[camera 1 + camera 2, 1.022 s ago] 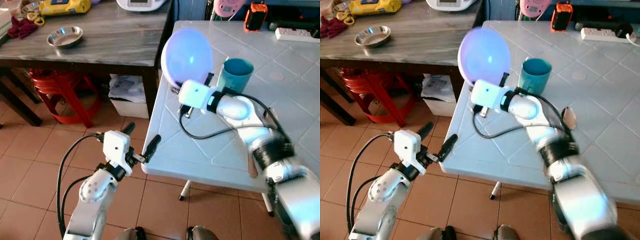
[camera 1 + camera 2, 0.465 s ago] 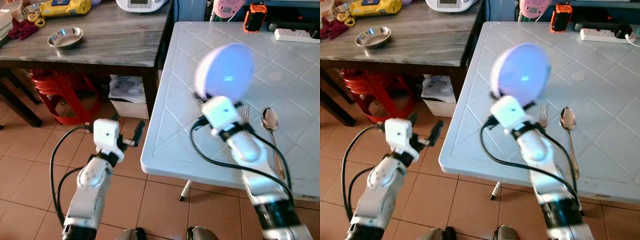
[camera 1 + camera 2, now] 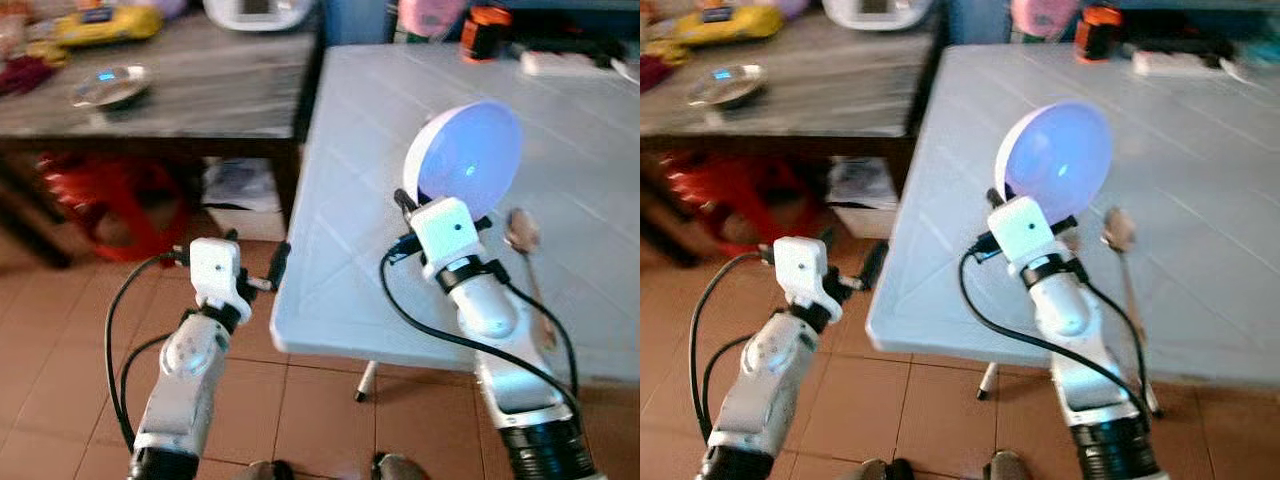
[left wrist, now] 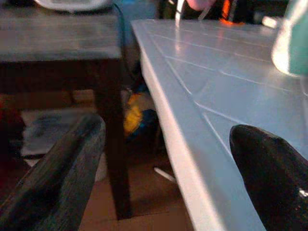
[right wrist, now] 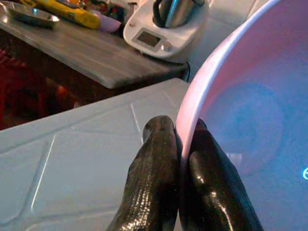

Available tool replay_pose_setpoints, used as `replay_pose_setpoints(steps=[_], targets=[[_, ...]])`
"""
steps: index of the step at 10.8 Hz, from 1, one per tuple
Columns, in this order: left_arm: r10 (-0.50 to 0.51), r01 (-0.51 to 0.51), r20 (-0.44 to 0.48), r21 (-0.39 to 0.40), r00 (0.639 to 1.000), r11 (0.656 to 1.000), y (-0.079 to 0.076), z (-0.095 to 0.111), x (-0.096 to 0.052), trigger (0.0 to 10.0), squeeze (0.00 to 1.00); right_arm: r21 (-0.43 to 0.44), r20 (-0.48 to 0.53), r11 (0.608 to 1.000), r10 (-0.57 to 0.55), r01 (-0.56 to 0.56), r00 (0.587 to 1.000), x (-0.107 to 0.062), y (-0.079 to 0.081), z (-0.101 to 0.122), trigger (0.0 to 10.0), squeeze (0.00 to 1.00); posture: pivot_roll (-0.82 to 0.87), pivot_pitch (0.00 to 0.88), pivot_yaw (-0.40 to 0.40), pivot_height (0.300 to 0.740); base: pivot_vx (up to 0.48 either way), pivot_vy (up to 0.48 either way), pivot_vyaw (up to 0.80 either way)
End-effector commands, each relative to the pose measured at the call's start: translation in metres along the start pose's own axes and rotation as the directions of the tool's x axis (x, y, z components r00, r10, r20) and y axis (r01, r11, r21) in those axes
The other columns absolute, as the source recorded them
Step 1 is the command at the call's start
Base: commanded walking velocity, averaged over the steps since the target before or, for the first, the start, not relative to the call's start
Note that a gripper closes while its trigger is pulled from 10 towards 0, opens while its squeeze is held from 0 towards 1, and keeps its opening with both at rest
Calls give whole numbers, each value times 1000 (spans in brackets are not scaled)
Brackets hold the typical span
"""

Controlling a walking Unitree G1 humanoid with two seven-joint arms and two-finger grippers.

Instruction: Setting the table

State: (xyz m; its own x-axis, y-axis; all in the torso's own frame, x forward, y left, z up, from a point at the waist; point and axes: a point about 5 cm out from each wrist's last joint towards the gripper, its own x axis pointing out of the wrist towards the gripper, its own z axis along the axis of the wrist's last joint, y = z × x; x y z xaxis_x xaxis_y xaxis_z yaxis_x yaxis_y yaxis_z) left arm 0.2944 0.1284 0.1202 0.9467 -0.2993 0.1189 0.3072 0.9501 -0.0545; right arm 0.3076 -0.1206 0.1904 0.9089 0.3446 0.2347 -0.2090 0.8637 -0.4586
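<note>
A pale lilac plate [image 3: 468, 155] is held up on edge above the white plastic table [image 3: 360, 200], its face turned toward the camera and catching a small blue reflection. The right gripper [image 5: 179, 159] has the plate's lower rim pinched between its two black fingers [image 5: 154, 178], which are closed tight on the pink-white edge. The silver right arm rises from the near right of the scene over the table's near edge, with a black cable looping beside it.

Just right of the plate, a metal spoon [image 3: 524, 240] lies on the table, its bowl at the far end and its handle running back toward the near edge. At the far end of the table sit an orange and black object [image 3: 481, 32], a pink object [image 3: 425, 14] and a white power strip [image 3: 565, 62], all blurred.

The left gripper [image 3: 255, 270] hovers off the table's near left corner, above the tiled floor [image 3: 70, 340], its fingers spread apart and holding nothing.

To the left stands a dark wooden table [image 3: 170, 95] carrying a steel bowl [image 3: 108, 86], a yellow object [image 3: 95, 24] and a white appliance [image 3: 255, 12]. Under it are a red stool [image 3: 95, 190] and a white box [image 3: 235, 190].
</note>
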Motion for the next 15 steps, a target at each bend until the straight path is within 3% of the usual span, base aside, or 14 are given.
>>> replay_pose_setpoints(steps=[1, 15], targets=[[9, -9, 0, 18, 1000, 1000, 2, 0, -4, 10000, 0, 13, 22, 1000, 12, -12, 1000, -1, 7, 7, 10000, 0, -141, 167, 108, 740, 0, 379, -544], [5, -5, 0, 37, 1000, 999, 1, 0, -3, 10000, 0, 43, 19, 999, 22, -22, 1000, 4, 15, 6, 10000, 0, -128, 158, 113, 740, 0, 407, 0]])
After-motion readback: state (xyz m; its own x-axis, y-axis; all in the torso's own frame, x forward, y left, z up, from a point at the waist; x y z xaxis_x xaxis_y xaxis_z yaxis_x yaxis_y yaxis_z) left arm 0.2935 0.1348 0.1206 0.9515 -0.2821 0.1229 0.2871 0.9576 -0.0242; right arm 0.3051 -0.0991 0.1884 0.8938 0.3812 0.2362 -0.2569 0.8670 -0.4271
